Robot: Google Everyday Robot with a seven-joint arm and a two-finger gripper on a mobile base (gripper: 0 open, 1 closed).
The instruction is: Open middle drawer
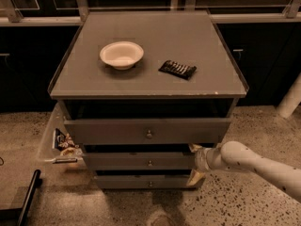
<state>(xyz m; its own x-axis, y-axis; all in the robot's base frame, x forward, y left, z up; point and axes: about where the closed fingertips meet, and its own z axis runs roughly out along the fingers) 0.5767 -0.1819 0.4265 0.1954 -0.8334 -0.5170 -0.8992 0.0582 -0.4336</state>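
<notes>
The grey cabinet has three drawers. The middle drawer is the low wide panel second from the top, with a small round metal knob at its centre. Its front sits a little behind the taller top drawer, which stands slightly out. My gripper is at the right end of the middle drawer's front. One finger is above the panel's right corner and one is below it, spread apart. My white arm comes in from the lower right.
The lowest, narrowest drawer is below. A white bowl and a black packet lie on the cabinet top. A clear bin with snack packs hangs on the left side. A black object lies on the floor at lower left.
</notes>
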